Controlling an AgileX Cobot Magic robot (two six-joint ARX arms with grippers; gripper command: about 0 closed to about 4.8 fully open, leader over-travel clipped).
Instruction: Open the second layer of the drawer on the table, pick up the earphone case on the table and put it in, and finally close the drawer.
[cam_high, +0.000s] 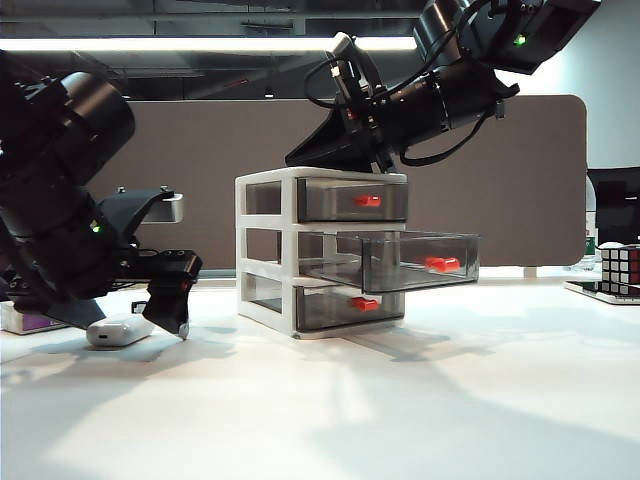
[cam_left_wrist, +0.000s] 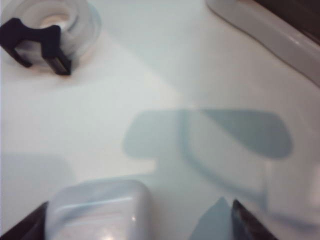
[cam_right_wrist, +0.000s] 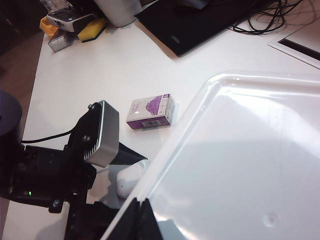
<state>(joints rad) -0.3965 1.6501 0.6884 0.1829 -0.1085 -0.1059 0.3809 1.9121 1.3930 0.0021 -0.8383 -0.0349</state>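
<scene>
The drawer had a glossy white plastic frame with smoky translucent plastic trays and red tabs; the earphone case was smooth, shiny white plastic; the table looked matt white; the box seemed printed purple-and-white cardboard

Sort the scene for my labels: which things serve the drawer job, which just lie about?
Job: drawer; second layer, pulled out; earphone case; open left gripper around it; right gripper on drawer top.
Lying about: white-and-purple box; Rubik's cube; tape roll.
</scene>
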